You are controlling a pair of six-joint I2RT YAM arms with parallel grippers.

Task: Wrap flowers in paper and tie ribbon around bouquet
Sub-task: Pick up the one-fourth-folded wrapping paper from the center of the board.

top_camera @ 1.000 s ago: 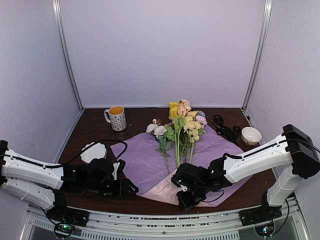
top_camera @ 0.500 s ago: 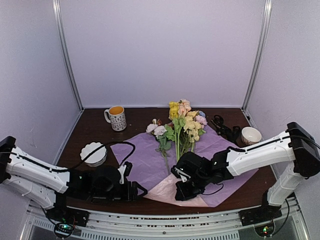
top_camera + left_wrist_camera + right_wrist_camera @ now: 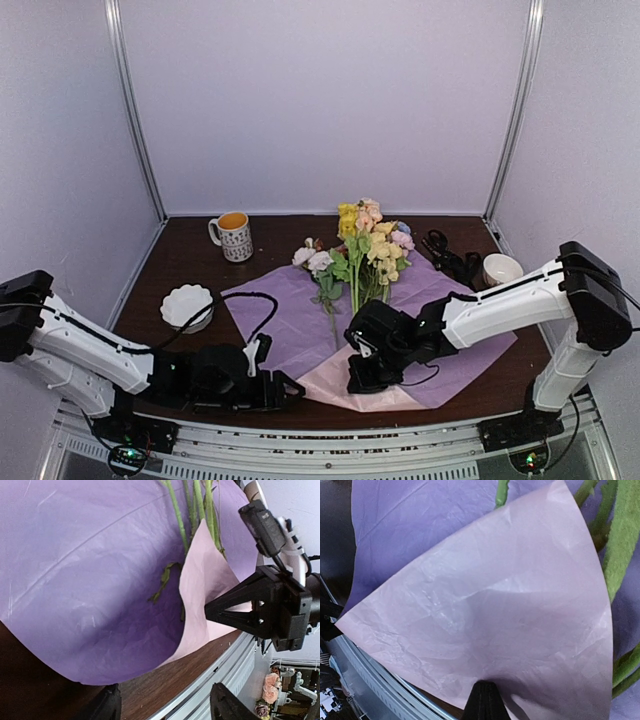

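The flowers (image 3: 365,245) lie with their blooms toward the back wall and their stems (image 3: 175,510) running down the middle of the paper (image 3: 275,310), which is spread lilac side up on the table (image 3: 180,265). The right gripper (image 3: 362,378) has its fingers pressed together on the near corner of the sheet. That corner stands folded up as a pale pink flap (image 3: 485,605), leaning over the bottom of the stems. The left gripper (image 3: 283,388) hangs low just off the sheet's near left edge, fingers spread with nothing between them. To my eye the wrap is barely begun: one corner is up and both sides lie flat. I'd carry the flap further up the stems, slowly and low, so the thin sheet neither tears at the pinch nor drags the stems askew. The left fingers want to straddle the edge where it curls off the wood, close on paper alone, then roll that side across toward the right arm. The flap should be pressed down before the pinch lets go, or it looks likely to spring back.
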